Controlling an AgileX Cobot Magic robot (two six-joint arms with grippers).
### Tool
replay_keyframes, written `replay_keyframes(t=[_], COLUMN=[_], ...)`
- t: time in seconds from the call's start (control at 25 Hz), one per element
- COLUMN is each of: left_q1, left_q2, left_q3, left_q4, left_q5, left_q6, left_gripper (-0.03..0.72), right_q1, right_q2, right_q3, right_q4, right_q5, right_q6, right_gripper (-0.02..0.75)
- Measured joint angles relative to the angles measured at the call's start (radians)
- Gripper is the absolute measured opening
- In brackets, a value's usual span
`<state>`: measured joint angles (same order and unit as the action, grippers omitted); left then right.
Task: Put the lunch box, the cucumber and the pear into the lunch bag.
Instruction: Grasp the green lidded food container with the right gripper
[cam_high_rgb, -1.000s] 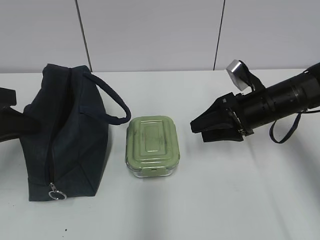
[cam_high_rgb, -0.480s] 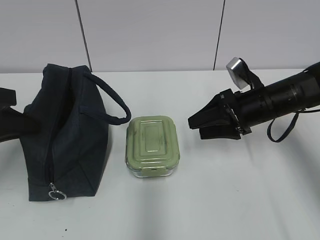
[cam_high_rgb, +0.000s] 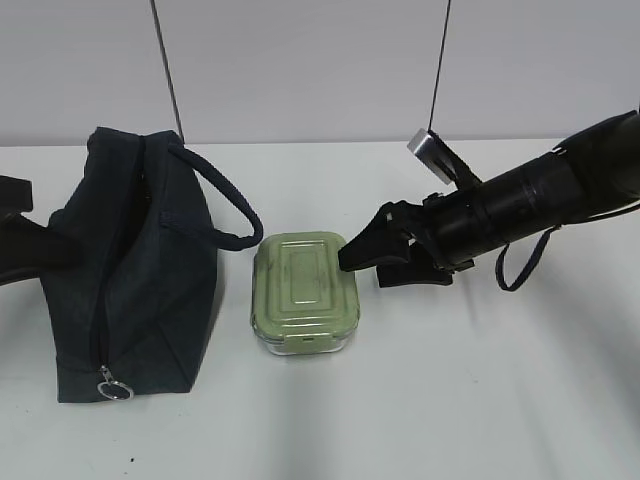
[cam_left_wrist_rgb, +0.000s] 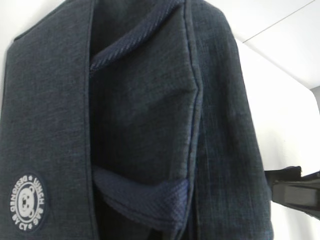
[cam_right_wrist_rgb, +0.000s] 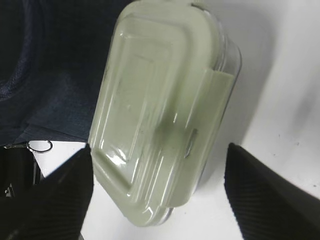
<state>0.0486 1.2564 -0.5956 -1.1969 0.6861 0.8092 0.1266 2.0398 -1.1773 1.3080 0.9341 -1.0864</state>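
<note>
The sage-green lunch box lies flat on the white table, just right of the navy lunch bag. My right gripper reaches in from the right, its tips at the box's far right corner. In the right wrist view this gripper is open wide, a black finger on each side of the near end of the lunch box, neither touching it. My left arm rests against the bag's left side. The left wrist view is filled by the lunch bag; its jaws are hidden. The cucumber and the pear are out of view.
The bag's looped handle arches toward the box. A silver ring pull hangs at the bag's front lower corner. Bare white table lies in front and to the right. A pale wall stands behind.
My right gripper has moved left and down to the lunch box, and its jaws have spread wider. The bag, the box and the left arm have not moved.
</note>
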Motion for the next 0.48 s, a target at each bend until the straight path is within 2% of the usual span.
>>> replay_keyframes(t=[0.48], left_q1=[0.000], left_q2=[0.000], left_q3=[0.000], left_q4=[0.000], left_q5=[0.003], left_q6=[0.000], left_gripper=[-0.018], right_q1=[0.010], right_q2=[0.187], right_q3=[-0.177], right_q4=[0.003], right_q5=[0.105], right_q6=[0.120], right_gripper=[0.627])
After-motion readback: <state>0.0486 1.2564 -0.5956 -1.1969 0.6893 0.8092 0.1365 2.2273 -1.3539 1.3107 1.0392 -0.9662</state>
